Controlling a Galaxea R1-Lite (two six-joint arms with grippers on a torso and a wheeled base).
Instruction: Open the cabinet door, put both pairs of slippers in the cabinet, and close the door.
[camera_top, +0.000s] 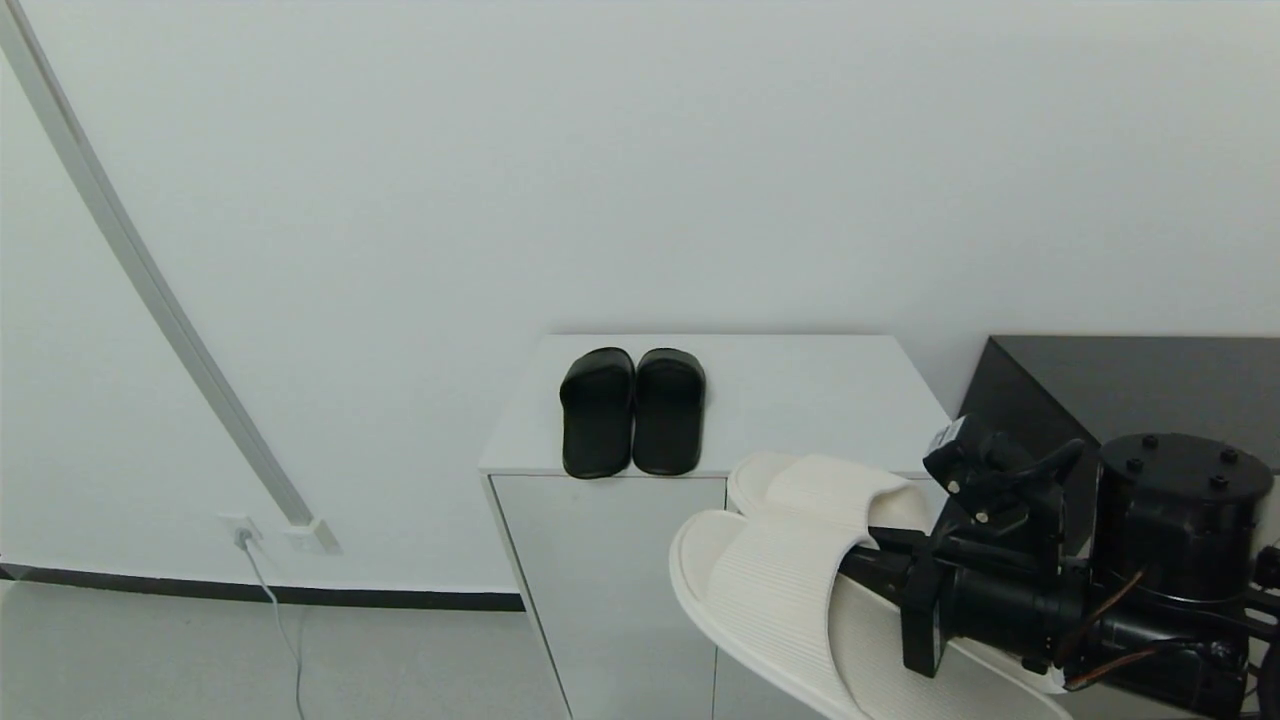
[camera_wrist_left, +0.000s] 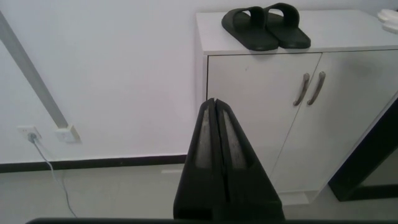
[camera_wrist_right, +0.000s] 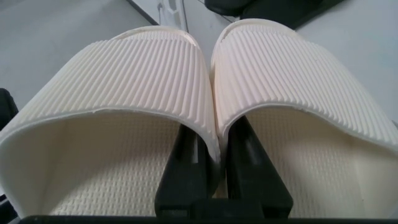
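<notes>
A pair of black slippers (camera_top: 632, 410) lies side by side on top of the white cabinet (camera_top: 800, 390), near its front left edge. Both cabinet doors (camera_wrist_left: 261, 118) are closed, with two metal handles (camera_wrist_left: 309, 88) at the middle. My right gripper (camera_top: 880, 560) holds a pair of white slippers (camera_top: 780, 570) in the air in front of the cabinet's right half; its fingers (camera_wrist_right: 249, 168) pinch the two inner straps together, one finger inside each slipper (camera_wrist_right: 155, 87). My left gripper (camera_wrist_left: 214, 109) hangs shut and empty, some way in front of the cabinet, to its left.
A dark block (camera_top: 1130, 385) stands right of the cabinet against the wall. A grey conduit (camera_top: 130, 260) runs down the wall to an outlet (camera_top: 240, 530) with a cable trailing onto the floor at the left.
</notes>
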